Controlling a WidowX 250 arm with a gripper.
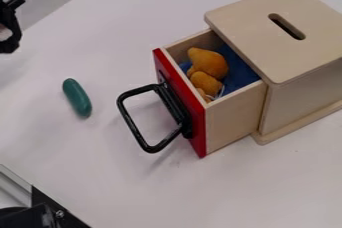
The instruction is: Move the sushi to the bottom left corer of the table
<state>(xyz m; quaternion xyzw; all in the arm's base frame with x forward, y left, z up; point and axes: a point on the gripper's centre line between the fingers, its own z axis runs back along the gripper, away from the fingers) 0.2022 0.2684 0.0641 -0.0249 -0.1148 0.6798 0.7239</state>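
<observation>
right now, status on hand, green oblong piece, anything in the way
Black hand at upper left edge. Green oblong piece on white table. Black loop handle juts toward it from open red-fronted wooden drawer.

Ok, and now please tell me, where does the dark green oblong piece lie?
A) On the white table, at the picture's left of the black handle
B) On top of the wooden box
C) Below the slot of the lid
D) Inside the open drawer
A: the green piece lies on the white table, with a gap between it and the black handle.
</observation>
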